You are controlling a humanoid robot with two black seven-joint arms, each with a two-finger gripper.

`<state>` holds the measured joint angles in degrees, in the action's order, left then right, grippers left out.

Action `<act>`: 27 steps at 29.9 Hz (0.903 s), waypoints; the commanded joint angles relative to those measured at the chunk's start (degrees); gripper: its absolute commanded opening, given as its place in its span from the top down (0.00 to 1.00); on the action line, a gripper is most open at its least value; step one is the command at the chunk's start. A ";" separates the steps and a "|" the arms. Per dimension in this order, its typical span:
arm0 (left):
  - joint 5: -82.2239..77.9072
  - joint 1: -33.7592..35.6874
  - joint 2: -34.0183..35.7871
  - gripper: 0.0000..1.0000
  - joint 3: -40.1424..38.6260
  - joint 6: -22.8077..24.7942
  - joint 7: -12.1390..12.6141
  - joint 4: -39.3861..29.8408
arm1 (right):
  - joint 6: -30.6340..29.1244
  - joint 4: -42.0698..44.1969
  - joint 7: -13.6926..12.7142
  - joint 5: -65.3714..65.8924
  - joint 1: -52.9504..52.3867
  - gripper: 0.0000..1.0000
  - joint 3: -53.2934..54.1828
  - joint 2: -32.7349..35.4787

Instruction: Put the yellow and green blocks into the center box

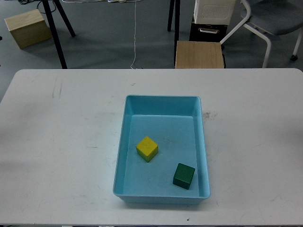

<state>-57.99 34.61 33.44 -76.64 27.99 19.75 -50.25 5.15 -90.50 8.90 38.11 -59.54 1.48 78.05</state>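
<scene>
- Two small blocks lie inside one tray: one yellow block (147, 148) and one green block (183, 175), each resting flat on the tray floor.
- One light-blue tray (121, 142), shallow with rounded corners and sloped walls, sits near the middle of the bench, its long side running away from the robot.
- Within the tray, the yellow block sits about mid-floor, turned at a slight angle. The green block is nearer the front right corner, close beside the right wall. The two blocks are apart, not touching.
- No arm reaches into the head view, so I see neither pincer, left or right, and cannot tell whether either is released or clenched.
- One bench (57, 142), white and wide with rounded far corners, carries the tray. Its top shows faint grey scuffs, one on the left and a smudge just right of the tray's far corner.
- Two tan wooden boxes stand on the grey floor past the bench: one box (27, 27) at far left, one box (199, 54) behind the far edge.
- One white chair (265, 28) stands at upper right, and dark stand legs (56, 28) rise at upper left.
</scene>
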 commanded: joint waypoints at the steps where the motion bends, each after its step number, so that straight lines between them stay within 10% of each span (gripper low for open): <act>1: 5.77 -2.00 -1.00 0.06 0.26 0.01 -0.06 -0.11 | 3.10 0.06 0.06 1.18 0.83 0.01 -2.18 -0.97; 8: 17.36 -2.35 -6.45 0.06 0.35 -0.56 0.03 -0.55 | 10.40 0.85 0.06 1.09 4.60 0.01 -2.62 -7.21; 14: 23.44 -2.44 -12.34 0.06 0.26 -11.80 0.20 -1.25 | 11.63 0.85 -0.03 -1.88 5.22 0.01 -2.18 -10.37; 27: 42.42 -2.08 -19.11 0.04 -5.00 -22.02 0.56 -1.25 | 11.63 0.76 -0.11 -38.42 5.22 0.01 10.02 -19.24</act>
<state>-18.64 32.82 15.97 -79.07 6.83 20.23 -51.51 16.94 -90.33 8.82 9.54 -54.31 7.46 61.39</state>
